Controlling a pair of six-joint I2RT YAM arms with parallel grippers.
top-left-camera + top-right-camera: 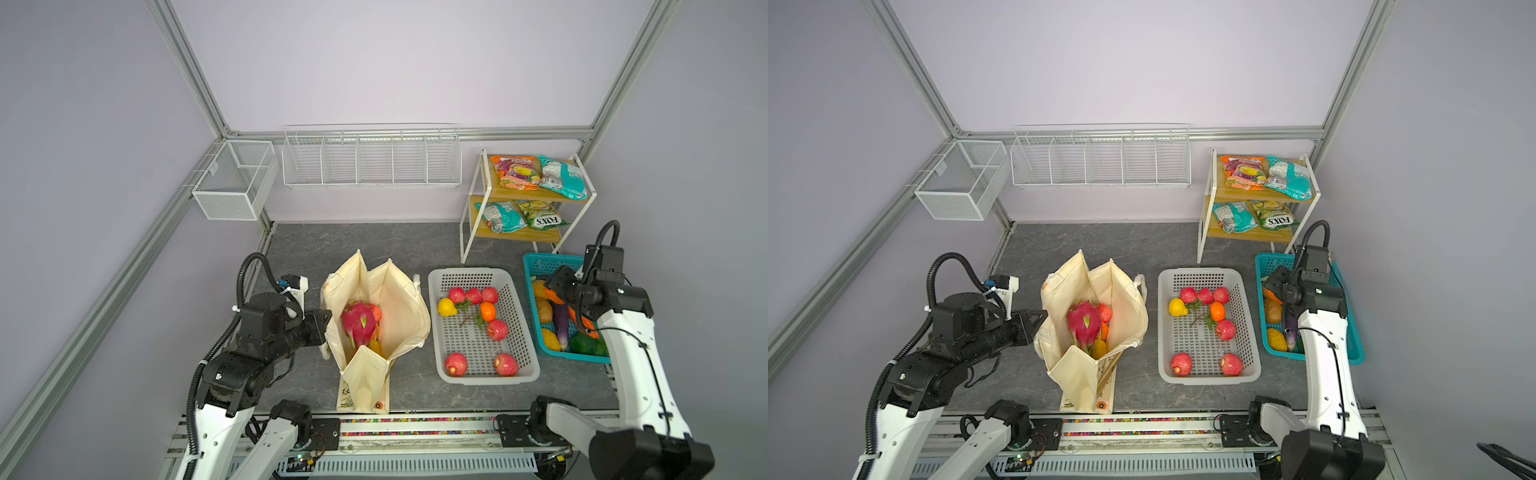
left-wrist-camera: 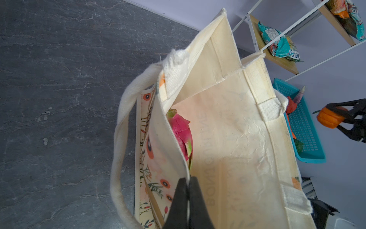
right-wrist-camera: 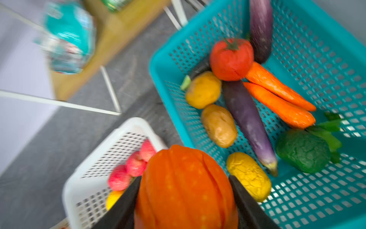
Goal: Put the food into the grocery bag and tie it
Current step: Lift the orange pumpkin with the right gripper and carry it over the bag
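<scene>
Robot lab cell, aluminium frame, plain lilac walls, mock grocery shelf

Grocery bag: cream canvas inside; outside, a floral print of orange-red blooms and green sprigs; cream strap handles.
In the bag: dragon fruit, pink with green tips.
White basket beside the bag: red apples, yellow fruit, orange.
Teal basket, farther from the bag: purple eggplant, orange carrots, red tomato.
Pumpkin: orange, ribbed.
Tabletop: dark grey, veined.
</scene>
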